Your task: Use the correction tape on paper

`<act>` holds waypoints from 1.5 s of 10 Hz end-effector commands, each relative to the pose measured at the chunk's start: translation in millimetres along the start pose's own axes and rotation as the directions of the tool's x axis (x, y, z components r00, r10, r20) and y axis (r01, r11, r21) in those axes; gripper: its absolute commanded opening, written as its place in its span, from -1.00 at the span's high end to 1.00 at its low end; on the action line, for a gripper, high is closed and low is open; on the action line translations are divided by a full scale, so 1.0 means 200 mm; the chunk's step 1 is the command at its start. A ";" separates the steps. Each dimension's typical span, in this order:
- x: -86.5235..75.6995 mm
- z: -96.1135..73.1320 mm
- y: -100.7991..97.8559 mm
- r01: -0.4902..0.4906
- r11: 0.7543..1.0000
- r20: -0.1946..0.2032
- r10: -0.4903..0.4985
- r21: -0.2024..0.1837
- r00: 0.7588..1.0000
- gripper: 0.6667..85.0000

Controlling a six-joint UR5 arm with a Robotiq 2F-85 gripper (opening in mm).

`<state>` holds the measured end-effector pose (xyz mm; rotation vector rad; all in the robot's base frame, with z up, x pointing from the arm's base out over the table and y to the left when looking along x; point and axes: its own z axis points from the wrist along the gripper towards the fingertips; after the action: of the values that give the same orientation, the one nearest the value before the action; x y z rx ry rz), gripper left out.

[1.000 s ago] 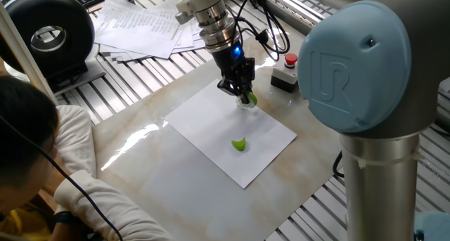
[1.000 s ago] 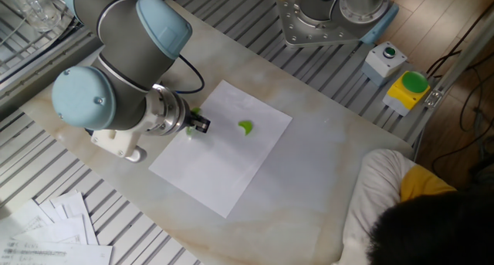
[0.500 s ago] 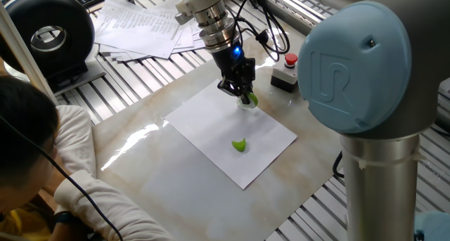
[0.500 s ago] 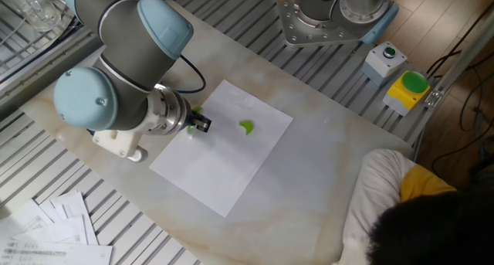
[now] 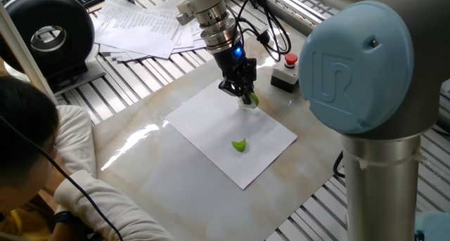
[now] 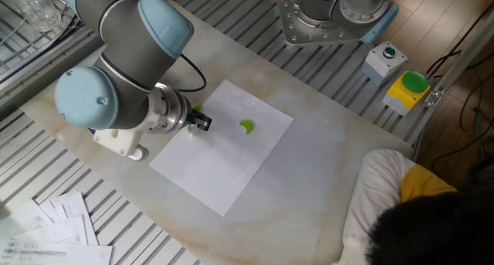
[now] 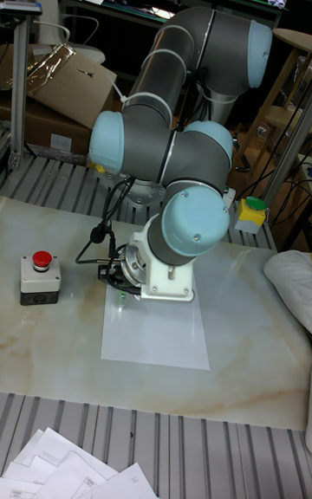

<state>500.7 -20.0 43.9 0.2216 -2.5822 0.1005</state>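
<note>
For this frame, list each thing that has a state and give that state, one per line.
gripper: shut on the green correction tape, low at the paper's edge
green correction tape: held, tip at the paper
paper: flat on the table
green cap: lying loose on the paper
red stop button: untouched

We see the arm (image 7: 173, 204) bent low over the white paper (image 7: 156, 334); a red button box (image 7: 40, 278) sits left.
</note>
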 end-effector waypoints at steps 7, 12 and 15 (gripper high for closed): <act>0.02 0.03 0.00 0.001 1.000 0.000 -0.001 -0.020 1.000 0.99; 0.04 0.02 0.00 -0.005 1.000 -0.009 0.005 -0.022 1.000 0.99; 0.05 0.04 -0.01 -0.004 1.000 -0.010 0.004 -0.026 1.000 0.99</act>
<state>490.7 -24.9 42.6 0.2115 -2.5709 0.0886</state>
